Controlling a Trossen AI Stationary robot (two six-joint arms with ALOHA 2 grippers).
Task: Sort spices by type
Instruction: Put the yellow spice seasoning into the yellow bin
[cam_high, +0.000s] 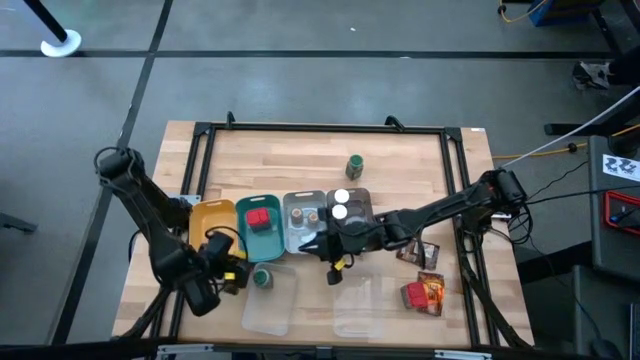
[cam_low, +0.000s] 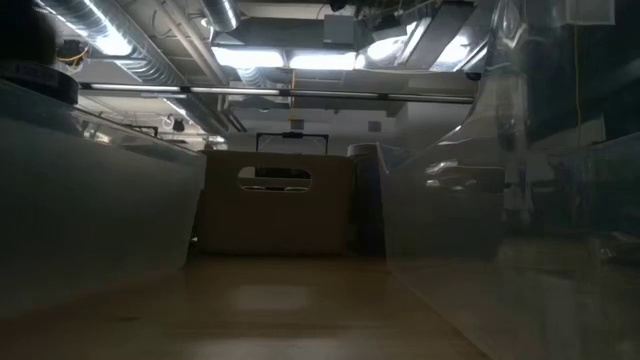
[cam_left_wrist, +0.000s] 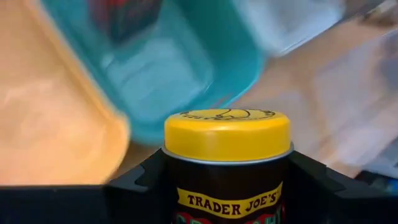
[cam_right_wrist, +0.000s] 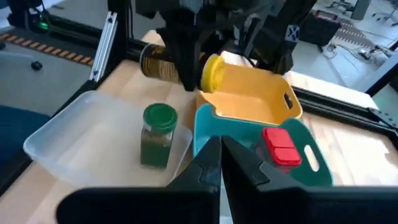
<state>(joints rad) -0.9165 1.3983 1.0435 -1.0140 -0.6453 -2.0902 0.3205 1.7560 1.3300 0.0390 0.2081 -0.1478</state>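
My left gripper (cam_high: 226, 268) is shut on a dark jar with a yellow cap (cam_left_wrist: 227, 134) and a yellow label. It is just near of the yellow tray (cam_high: 205, 215). The jar also shows in the right wrist view (cam_right_wrist: 158, 61), lying level. A red box (cam_high: 258, 218) lies in the teal tray (cam_high: 268, 245). A green-capped jar (cam_high: 262, 278) stands in a clear tray (cam_high: 270, 310). Another green-capped jar (cam_high: 354, 165) stands farther back. My right gripper (cam_high: 328, 248) is shut and empty near the grey tray (cam_high: 297, 238). My left gripper pinches the jar's dark body (cam_left_wrist: 186, 186) between its two fingers (cam_left_wrist: 140, 183), just below the cap. The jar lies across the fingers, cap pointing out to one side. In the right wrist view it is lifted clear and level, its cap (cam_right_wrist: 212, 73) toward the yellow tray.
The grey tray holds brown-capped jars (cam_high: 303, 214), and two white-capped jars (cam_high: 340, 204) stand beside them. Flat pouches (cam_high: 417, 252) and an orange-red pouch (cam_high: 424, 293) lie at the near right. A second clear tray stands at the near edge.
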